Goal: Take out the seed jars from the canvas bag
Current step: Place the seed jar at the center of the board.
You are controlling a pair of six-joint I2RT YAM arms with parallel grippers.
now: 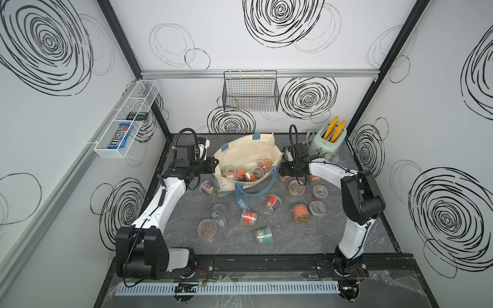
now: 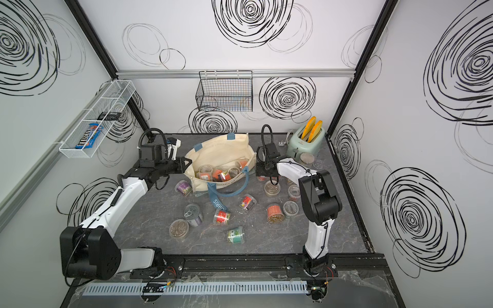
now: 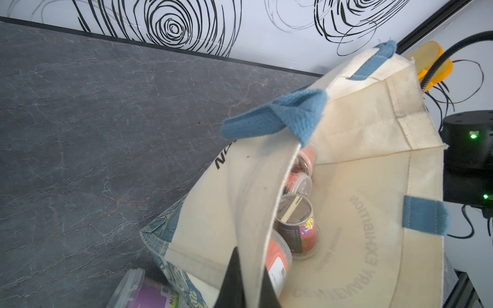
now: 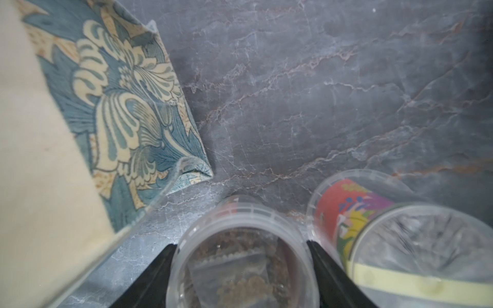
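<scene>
The cream canvas bag point(image 1: 248, 149) point(image 2: 221, 149) lies open at the back middle of the table, in both top views. Several seed jars point(image 1: 245, 172) point(image 2: 216, 173) point(image 3: 296, 221) lie inside it. My left gripper point(image 1: 213, 164) point(image 3: 249, 266) is shut on the bag's left rim, and the cloth edge runs between its black fingers. Just right of the bag's patterned corner point(image 4: 128, 106), my right gripper point(image 1: 285, 174) point(image 4: 241, 244) points down, shut on a clear seed jar point(image 4: 240, 266) with brownish contents. Whether that jar rests on the table I cannot tell. Another jar with a red label point(image 4: 344, 213) lies right beside it.
Several jars lie scattered on the table in front of the bag point(image 1: 296, 188) point(image 1: 301, 212) point(image 1: 248, 216) point(image 1: 264, 234) point(image 1: 207, 228) point(image 1: 208, 187). A pull-tab can point(image 1: 220, 213) stands among them. The blue handle and strap point(image 1: 250, 192) trail forward. A mint toaster point(image 1: 333, 137) stands back right.
</scene>
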